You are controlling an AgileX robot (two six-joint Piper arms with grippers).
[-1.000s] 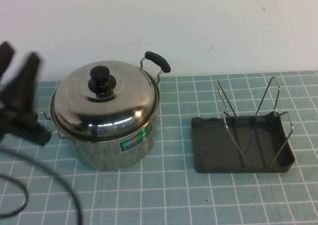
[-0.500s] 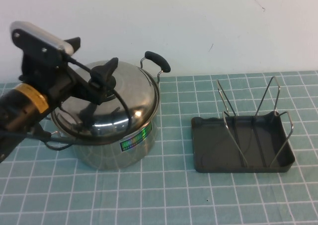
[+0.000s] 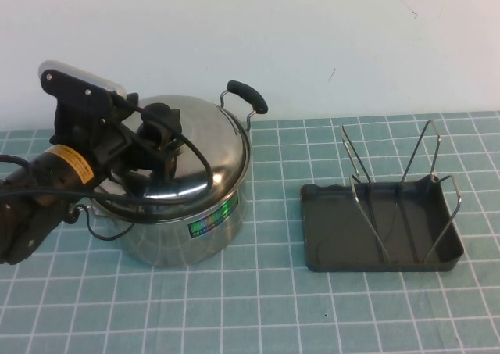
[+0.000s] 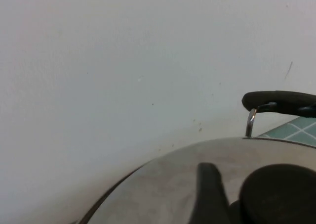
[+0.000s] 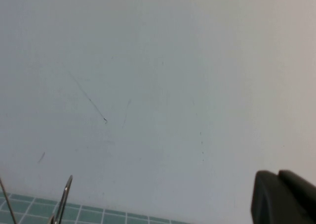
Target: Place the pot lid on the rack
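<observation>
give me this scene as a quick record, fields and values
lid: on the pot, not lifted
knob: black, at the lid's centre
left gripper: at the knob, one finger beside it; grip state unclear
right gripper: only a dark tip shows in its wrist view, facing the wall
rack: right of the pot, wire loops upright, nothing in it
step: lid not yet on the rack

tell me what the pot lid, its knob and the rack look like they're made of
Pot lid: polished steel, judging by its mirror-like reflections. Knob: matte black, probably plastic; the left gripper is around it. Rack: dull dark grey tray, likely plastic, with thin shiny metal wire loops. The right gripper shows only in its wrist view, near the wall.
</observation>
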